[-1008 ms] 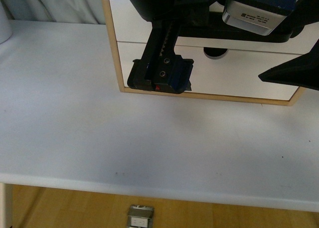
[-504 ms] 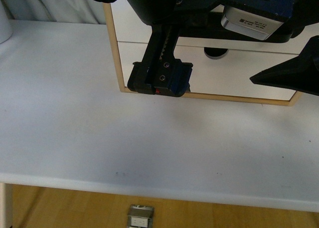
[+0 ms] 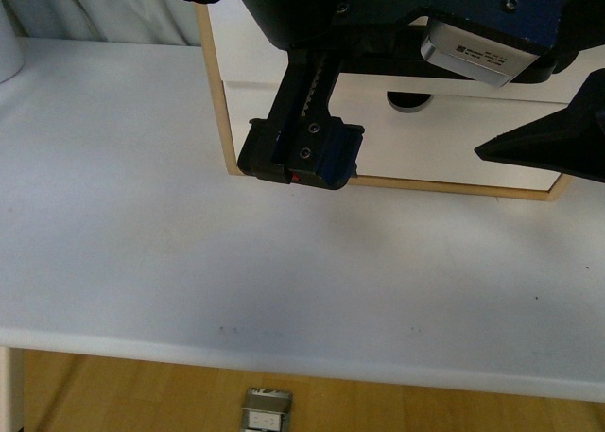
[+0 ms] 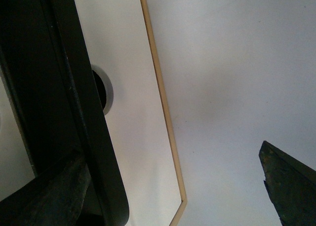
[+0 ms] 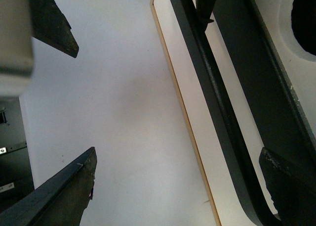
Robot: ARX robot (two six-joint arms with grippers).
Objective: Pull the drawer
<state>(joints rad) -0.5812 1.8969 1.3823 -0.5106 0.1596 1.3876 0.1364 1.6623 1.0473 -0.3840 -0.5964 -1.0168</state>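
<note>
Your left gripper (image 4: 173, 152) is spread wide at the drawer (image 4: 133, 112). One finger sits close in at the drawer's front (whether it touches cannot be told), and the other finger (image 4: 286, 186) is well out from the drawer. Your right gripper (image 5: 177, 152) is spread just as wide, with one finger (image 5: 286, 191) in at the drawer and the other finger (image 5: 64, 196) out from it.

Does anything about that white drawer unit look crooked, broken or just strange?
Nothing stands out. The drawer looks level inside its wood frame, its white front shows no marks, and its black bar handle looks straight and undamaged.
</note>
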